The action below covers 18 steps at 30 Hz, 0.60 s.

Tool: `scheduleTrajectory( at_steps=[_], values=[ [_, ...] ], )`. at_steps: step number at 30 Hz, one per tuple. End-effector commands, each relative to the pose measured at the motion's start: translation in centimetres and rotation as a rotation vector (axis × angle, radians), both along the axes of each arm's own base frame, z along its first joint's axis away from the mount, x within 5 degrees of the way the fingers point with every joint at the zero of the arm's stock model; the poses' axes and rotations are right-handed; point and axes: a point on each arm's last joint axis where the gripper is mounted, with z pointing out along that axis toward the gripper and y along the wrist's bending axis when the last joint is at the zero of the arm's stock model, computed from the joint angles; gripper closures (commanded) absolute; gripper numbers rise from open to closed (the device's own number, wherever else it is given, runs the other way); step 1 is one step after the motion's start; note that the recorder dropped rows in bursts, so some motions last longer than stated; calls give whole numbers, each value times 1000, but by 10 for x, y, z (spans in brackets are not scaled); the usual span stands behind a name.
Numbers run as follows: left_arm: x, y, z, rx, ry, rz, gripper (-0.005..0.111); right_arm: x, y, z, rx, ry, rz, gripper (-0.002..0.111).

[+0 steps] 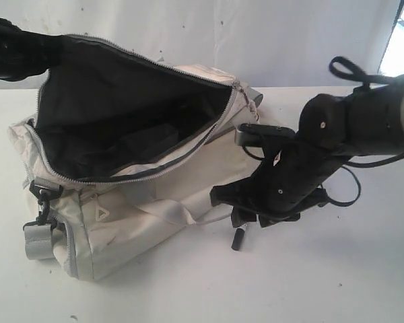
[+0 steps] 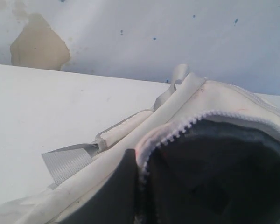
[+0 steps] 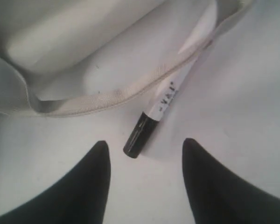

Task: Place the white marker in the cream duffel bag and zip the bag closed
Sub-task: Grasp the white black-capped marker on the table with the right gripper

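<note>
Nearest, the white marker [image 3: 159, 106] lies flat on the white worktop [image 1: 323, 282], just outside the cream duffel bag [image 1: 141, 208]. It is a slim white barrel with a glossy black cap. The cap sits just ahead of the right gripper [image 3: 144, 141], whose dark fingers [image 3: 79, 186] stand apart either side of it and touch nothing. The barrel's far end slips under a cream strap [image 3: 107, 100] of the bag and is hard to follow beyond it. Its small dark print is too blurred to read. Behind lies the bag, soft, smudged and unzipped, its grey zip [image 1: 148, 176] gaping over dark lining whose contents cannot be made out. A black clip [image 1: 44, 202] and grey webbing [image 1: 37, 241] hang at its near end beside a small triangular outline logo [image 1: 99, 215], with no legible wording. Farthest back, the left gripper [image 2: 137, 182] is clamped shut on the bag's zip edge, with one finger lost against the lining. The arm is cut off by the exterior view's edge.
</note>
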Motion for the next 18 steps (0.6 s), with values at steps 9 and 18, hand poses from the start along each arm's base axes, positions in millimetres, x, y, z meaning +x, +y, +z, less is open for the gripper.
scheduleTrajectory(
  at_steps=[9,18],
  values=[
    [2,4,5,-1,-23,29,107,13,9,-31,-138,-96,-17,63],
    [2,4,5,-1,-23,29,107,21,13,-45,-120,-149,-20,64]
  ],
)
